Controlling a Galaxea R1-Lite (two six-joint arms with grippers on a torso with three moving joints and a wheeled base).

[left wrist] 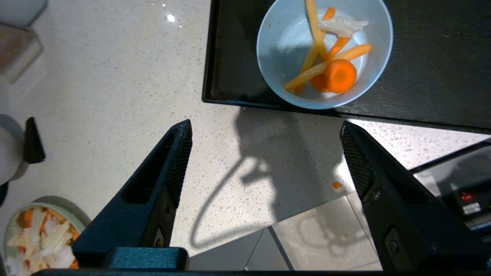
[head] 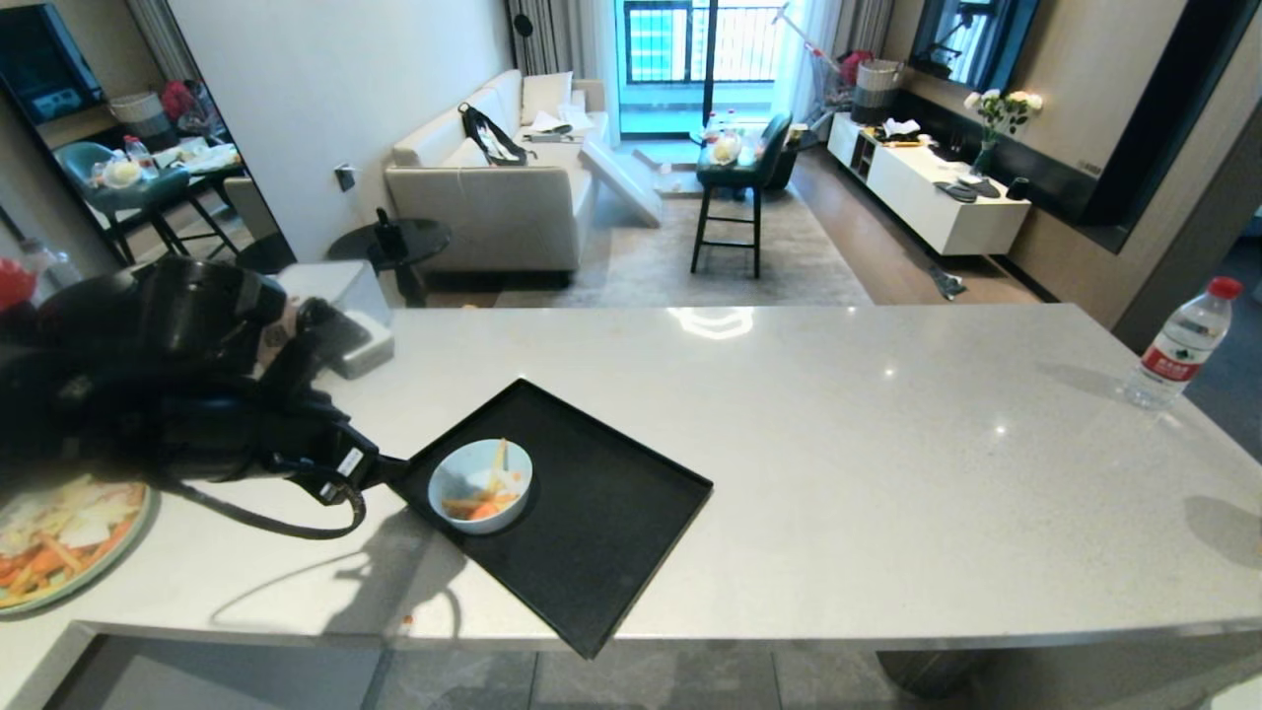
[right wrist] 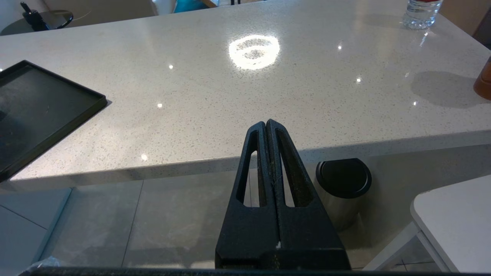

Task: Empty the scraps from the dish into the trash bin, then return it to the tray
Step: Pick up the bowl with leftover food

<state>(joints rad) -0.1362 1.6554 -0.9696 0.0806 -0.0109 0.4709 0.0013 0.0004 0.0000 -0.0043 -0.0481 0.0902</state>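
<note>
Currently at the approach step: nothing grasped. Left end effector (left wrist: 264, 161) hangs over the bench (head: 887, 444) just short of the tray (head: 611, 532) edge, fingers spread wide and empty. Dish (head: 481, 485) sits inside the tray's near-left corner, scraps (left wrist: 326, 57) (carrot sticks, one round slice) inside it. Right end effector (right wrist: 267, 128) parked below the bench edge, fingers pressed together. Next move, as judged: advance so one finger goes inside the dish rim, then close. Black-topped trash bin seen on the floor.
</note>
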